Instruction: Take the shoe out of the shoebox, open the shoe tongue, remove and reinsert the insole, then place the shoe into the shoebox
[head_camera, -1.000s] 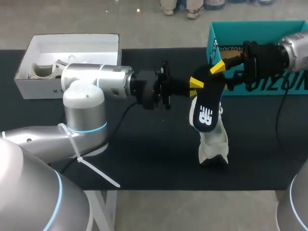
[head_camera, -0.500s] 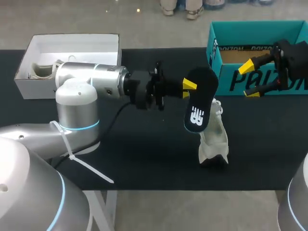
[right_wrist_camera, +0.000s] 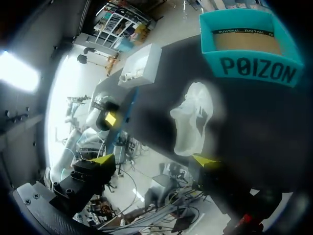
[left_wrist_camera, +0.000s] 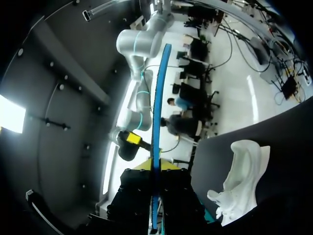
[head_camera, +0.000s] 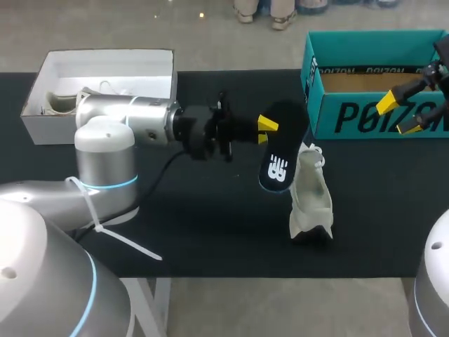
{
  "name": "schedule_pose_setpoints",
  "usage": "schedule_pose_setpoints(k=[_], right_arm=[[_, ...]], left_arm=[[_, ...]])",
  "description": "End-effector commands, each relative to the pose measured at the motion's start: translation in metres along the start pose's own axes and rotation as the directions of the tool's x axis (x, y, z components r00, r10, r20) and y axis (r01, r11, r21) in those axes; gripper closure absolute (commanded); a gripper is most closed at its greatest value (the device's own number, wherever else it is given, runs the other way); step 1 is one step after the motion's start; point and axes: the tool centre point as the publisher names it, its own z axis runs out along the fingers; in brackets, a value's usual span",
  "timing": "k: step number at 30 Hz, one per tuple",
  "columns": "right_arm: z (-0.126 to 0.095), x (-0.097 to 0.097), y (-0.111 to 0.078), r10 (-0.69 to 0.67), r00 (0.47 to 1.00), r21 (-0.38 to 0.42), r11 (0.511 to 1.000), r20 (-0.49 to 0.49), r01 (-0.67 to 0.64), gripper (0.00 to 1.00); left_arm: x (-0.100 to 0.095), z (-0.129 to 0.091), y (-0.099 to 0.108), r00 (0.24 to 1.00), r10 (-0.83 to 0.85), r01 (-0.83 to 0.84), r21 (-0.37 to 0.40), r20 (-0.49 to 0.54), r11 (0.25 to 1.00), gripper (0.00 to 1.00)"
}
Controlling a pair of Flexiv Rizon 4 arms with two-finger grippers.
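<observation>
Roughly at the halfway mark, the job has its first steps behind it. The white shoe (head_camera: pixel 311 203) is out of the box and lies on the dark tabletop (head_camera: pixel 210 232), just in front of the teal shoebox (head_camera: pixel 372 119), whose brown floor looks bare. The black insole (head_camera: pixel 280 151) is out of the shoe: the left gripper (head_camera: pixel 270 126) is clamped on its upper end and holds it in the air. Its lower end, with the white logo, hangs just beside the top of the shoe. In the left wrist view the insole (left_wrist_camera: pixel 155 142) shows edge-on as a thin blue line running up between the fingers, with the shoe (left_wrist_camera: pixel 239 181) off to one side.

The right gripper (head_camera: pixel 398 116) holds nothing. Its yellow tips are spread wide in front of the shoebox, well apart from the shoe; its own view shows the shoe (right_wrist_camera: pixel 193 120) ahead of the open fingers.

Whether the tongue is pulled fully open is hard to say, since the shoe's opening is not clearly shown, though it probably is, with the insole already out.

What is left, by this reading: feed the insole back into the shoe, seat it flat, then lift the shoe into the shoebox. A white box (head_camera: pixel 105 67) at the far left of the tabletop holds another pale shoe.
</observation>
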Motion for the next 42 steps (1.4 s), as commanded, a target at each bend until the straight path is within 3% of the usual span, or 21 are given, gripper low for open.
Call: schedule_pose_setpoints(k=[1, 7, 9, 12, 18, 25, 33, 42], right_arm=[[-0.001, 0.008, -0.008, 0.004, 0.994, -0.034, 0.999, 0.112, -0.001, 0.0], [-0.001, 0.008, -0.008, 0.004, 0.994, -0.034, 0.999, 0.112, -0.001, 0.0], [-0.004, 0.009, -0.015, -0.052, 0.977, -0.057, 0.996, 0.207, 0.066, 0.0], [-0.005, 0.0, -0.026, -0.119, 0.971, -0.075, 0.988, 0.205, 0.137, 0.0], [-0.005, -0.018, -0.055, -0.276, 0.92, -0.079, 0.948, 0.279, 0.308, 0.0], [-0.012, -0.034, -0.08, -0.477, 0.853, -0.077, 0.862, 0.212, 0.501, 0.0], [-0.03, -0.026, -0.087, -0.583, 0.785, -0.088, 0.789, 0.21, 0.609, 0.0], [-0.043, -0.006, -0.081, -0.617, 0.741, -0.084, 0.751, 0.267, 0.655, 0.0]], left_arm=[[0.002, -0.005, -0.003, 1.0, -0.01, 0.01, -0.003, 0.01, 1.0, 1.0], [0.0, -0.008, -0.005, 1.0, -0.016, 0.016, -0.001, 0.023, 1.0, 1.0], [-0.001, -0.008, -0.006, 1.0, -0.016, 0.016, 0.0, 0.024, 1.0, 1.0], [-0.001, -0.008, -0.006, 1.0, -0.018, 0.018, 0.001, 0.024, 1.0, 1.0], [0.0, -0.01, -0.007, 0.999, -0.029, 0.029, 0.003, 0.028, 1.0, 1.0], [0.002, -0.013, -0.008, 0.999, -0.036, 0.036, -0.003, 0.031, 0.999, 1.0], [0.009, -0.016, -0.009, 0.998, -0.053, 0.053, -0.01, 0.032, 0.999, 1.0], [0.009, -0.017, -0.01, 0.998, -0.058, 0.058, -0.009, 0.026, 0.998, 1.0]])
